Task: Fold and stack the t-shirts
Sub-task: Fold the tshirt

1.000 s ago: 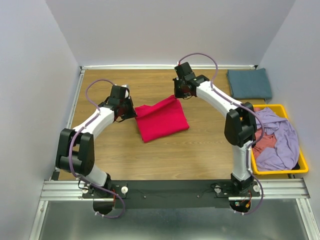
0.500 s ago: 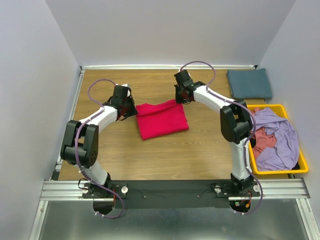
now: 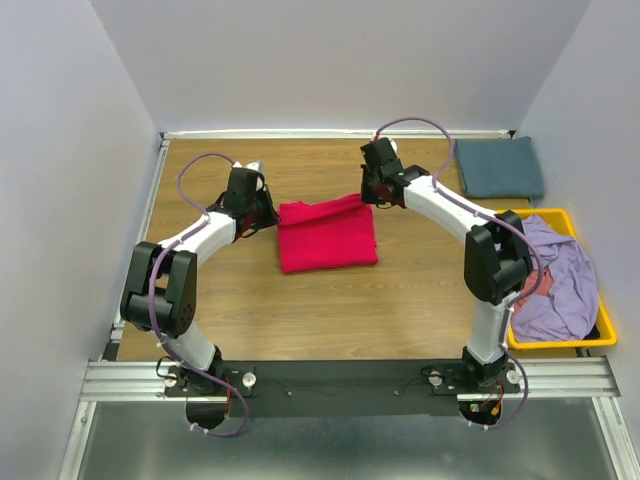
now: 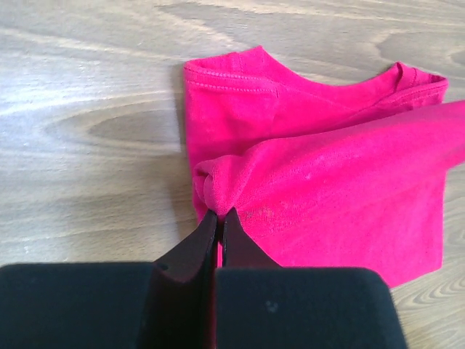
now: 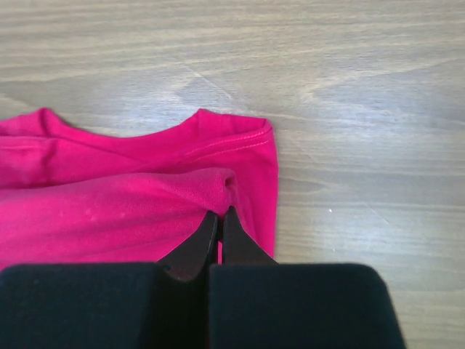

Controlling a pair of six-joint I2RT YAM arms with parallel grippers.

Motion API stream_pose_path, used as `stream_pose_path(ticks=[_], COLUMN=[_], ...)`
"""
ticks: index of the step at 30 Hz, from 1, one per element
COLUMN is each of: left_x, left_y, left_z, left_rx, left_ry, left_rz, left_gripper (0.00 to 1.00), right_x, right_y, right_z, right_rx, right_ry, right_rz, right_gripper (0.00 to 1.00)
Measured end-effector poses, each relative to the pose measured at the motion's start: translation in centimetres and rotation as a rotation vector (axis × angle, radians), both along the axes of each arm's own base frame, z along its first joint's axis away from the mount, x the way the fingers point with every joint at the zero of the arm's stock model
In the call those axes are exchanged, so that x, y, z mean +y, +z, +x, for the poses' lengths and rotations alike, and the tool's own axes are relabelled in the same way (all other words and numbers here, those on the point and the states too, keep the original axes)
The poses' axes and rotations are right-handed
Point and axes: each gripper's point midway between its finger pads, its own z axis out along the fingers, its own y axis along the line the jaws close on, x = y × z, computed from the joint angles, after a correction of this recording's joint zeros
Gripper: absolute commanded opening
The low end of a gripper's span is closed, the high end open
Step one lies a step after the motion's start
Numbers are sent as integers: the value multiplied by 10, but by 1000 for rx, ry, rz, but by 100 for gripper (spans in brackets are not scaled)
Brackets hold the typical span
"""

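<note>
Both arms reach forward over the counter (image 3: 300, 310) with elbows bent outward, the forearms converging on the far edge of the crimson t-shirt (image 3: 328, 234). The left claw (image 3: 268, 208) sits at the shirt's far-left corner. In its wrist view the left claw (image 4: 218, 218) has both fingers pressed together on a bunched fold of the upper cloth layer. The right claw (image 3: 372, 195) sits at the far-right corner. In its wrist view the right claw (image 5: 219, 217) is likewise closed, pinching the edge of the folded-over layer just beside the collar. The crimson t-shirt lies folded near the middle of the counter, between the two claws, with the collar edge facing away from the arm bases. A slate blue-grey t-shirt (image 3: 498, 167) lies folded at the far-right corner of the counter, well apart. A lavender t-shirt (image 3: 560, 280) is heaped in the yellow bin (image 3: 560, 344) at the right edge. Compared with one second ago, the crimson t-shirt has turned from a skewed position to lie nearly square with the counter edges. The right claw has shifted rightward, and the left elbow has drawn in.
</note>
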Motion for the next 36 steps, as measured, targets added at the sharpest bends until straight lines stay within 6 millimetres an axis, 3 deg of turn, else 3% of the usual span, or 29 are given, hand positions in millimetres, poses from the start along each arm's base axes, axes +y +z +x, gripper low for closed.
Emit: stream_pose_path(ticks=[6, 15, 22, 27, 32, 33, 34, 36], left_x=[-8, -22, -31, -32, -34, -34, -35, -35], left_y=[5, 23, -2, -19, -14, -12, -10, -10], left_z=[2, 15, 25, 28, 36, 37, 39, 39], left_rx=[-25, -82, -45, -17, -40, -47, -58, -65], left_ry=[-28, -83, -111, -112, -112, -111, -112, -112], left_rz=[-7, -10, 12, 19, 16, 14, 15, 24], left_gripper=[3, 3, 3, 15, 24, 28, 40, 52], right_x=[-9, -29, -37, -39, -43, -45, -47, -53], right_y=[20, -12, -20, -28, -36, -38, -39, -43], right_z=[-10, -28, -24, -21, -21, -22, -22, -24], right_rx=[-34, 22, 14, 17, 20, 22, 23, 30], right_ry=[-36, -119, -171, -191, -214, -219, -224, -235], right_rz=[27, -8, -28, -42, -54, -60, -65, -79], right_gripper=[1, 1, 1, 1, 1, 1, 1, 1])
